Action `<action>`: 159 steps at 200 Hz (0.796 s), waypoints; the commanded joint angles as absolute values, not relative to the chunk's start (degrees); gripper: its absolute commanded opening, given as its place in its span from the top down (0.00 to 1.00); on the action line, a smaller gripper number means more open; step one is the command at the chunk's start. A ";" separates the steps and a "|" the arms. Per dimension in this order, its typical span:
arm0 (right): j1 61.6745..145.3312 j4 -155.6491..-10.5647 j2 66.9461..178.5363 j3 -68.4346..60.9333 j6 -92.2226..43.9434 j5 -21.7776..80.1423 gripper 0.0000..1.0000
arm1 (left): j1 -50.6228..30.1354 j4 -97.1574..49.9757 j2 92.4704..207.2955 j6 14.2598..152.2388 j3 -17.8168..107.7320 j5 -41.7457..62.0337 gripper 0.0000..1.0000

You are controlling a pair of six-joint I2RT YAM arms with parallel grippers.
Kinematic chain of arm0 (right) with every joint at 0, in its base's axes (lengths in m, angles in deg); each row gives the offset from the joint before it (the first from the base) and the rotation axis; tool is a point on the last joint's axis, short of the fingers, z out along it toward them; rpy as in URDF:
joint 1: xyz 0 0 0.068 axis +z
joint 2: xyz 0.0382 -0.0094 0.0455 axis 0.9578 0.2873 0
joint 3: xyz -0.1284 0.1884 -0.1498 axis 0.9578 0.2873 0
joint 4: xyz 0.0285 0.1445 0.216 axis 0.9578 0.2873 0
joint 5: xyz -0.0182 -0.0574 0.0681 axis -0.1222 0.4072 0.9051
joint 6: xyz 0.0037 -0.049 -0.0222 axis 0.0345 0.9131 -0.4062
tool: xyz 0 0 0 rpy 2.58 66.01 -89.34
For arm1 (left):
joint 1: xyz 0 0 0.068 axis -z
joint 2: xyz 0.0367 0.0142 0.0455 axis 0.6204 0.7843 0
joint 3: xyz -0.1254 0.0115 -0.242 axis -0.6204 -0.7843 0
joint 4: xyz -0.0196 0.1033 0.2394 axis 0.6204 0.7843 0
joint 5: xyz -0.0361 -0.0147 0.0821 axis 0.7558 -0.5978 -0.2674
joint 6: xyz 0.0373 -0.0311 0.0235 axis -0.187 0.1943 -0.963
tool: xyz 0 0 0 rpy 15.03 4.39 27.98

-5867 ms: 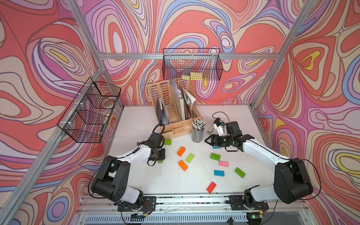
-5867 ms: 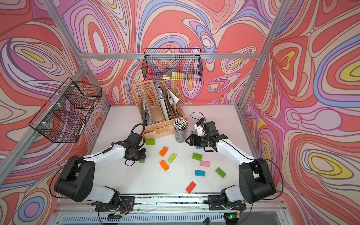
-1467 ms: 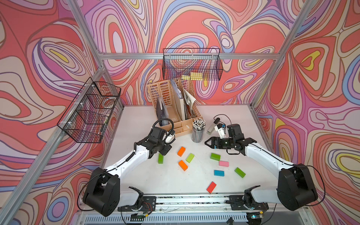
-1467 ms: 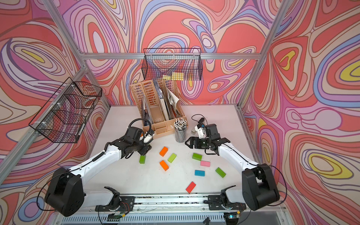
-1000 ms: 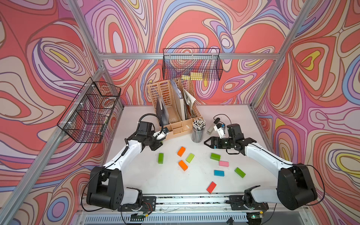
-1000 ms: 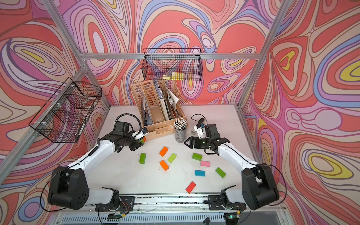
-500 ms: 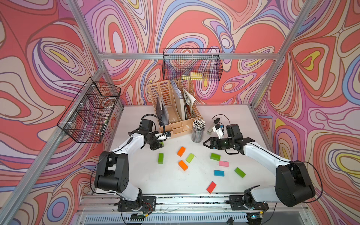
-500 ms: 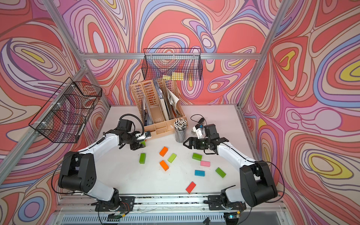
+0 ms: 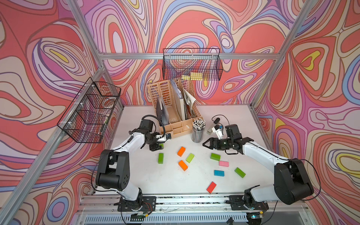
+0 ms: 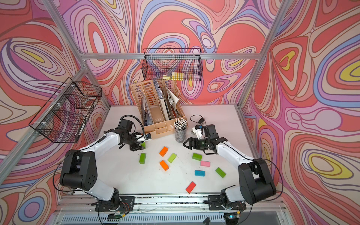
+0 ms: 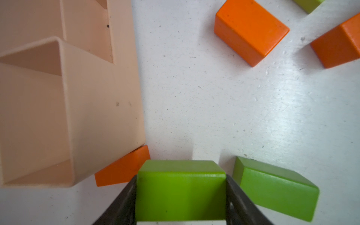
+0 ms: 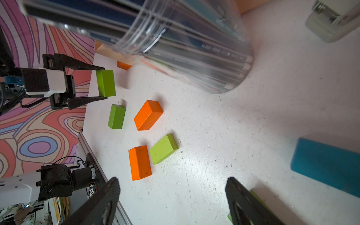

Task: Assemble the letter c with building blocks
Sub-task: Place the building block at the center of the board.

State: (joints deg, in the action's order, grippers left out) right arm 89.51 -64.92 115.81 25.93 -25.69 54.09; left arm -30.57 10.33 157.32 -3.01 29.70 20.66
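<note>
Building blocks, small solid-coloured rectangular bricks, strewn loose in front of tall beige plastic desk organiser; no C yet. Right gripper off to organiser's side, jaws spread, empty. Left gripper newly back at organiser's front, clenched on bright green block; previous green block set down just in front, likely the C's first piece.

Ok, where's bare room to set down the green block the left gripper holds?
Bare table runs along the near edge, between the lone green block, the red block and the left arm's base; also the far right corner behind the stapler. Crowded: the middle around the orange blocks, and beside the organizer.
</note>
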 commanded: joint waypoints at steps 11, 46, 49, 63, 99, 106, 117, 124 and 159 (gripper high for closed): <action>89.82 -65.06 116.01 25.57 -25.20 54.36 0.11 | -31.14 12.17 158.54 -5.86 28.93 22.44 0.45; 89.82 -65.10 115.88 25.60 -25.18 54.36 0.11 | -31.13 13.29 159.09 -6.10 28.87 22.91 0.46; 89.82 -65.10 115.93 25.61 -25.16 54.29 0.11 | -31.06 13.47 159.09 -6.13 28.89 23.00 0.46; 89.81 -65.19 115.97 25.54 -25.20 54.36 0.11 | -31.10 14.35 159.22 -6.30 29.04 23.68 0.46; 89.87 -64.74 115.94 25.62 -24.96 54.11 0.11 | -31.06 17.25 160.74 -6.60 29.90 24.87 0.47; 89.82 -64.76 115.96 25.80 -24.95 54.07 0.11 | -31.06 17.84 161.03 -6.82 30.07 24.89 0.47; 89.82 -64.68 116.01 25.82 -24.95 54.03 0.11 | -31.04 18.49 161.65 -6.83 30.43 24.56 0.48; 89.82 -64.60 115.98 25.81 -24.95 54.05 0.11 | -31.05 18.93 161.90 -6.83 30.55 24.39 0.49; 89.82 -64.84 116.06 25.56 -24.73 53.71 0.11 | -31.06 18.98 161.25 -7.35 30.13 25.48 0.49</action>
State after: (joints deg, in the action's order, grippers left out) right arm 89.51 -64.79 115.81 25.93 -25.52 54.07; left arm -30.57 15.46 161.28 -4.97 29.41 23.52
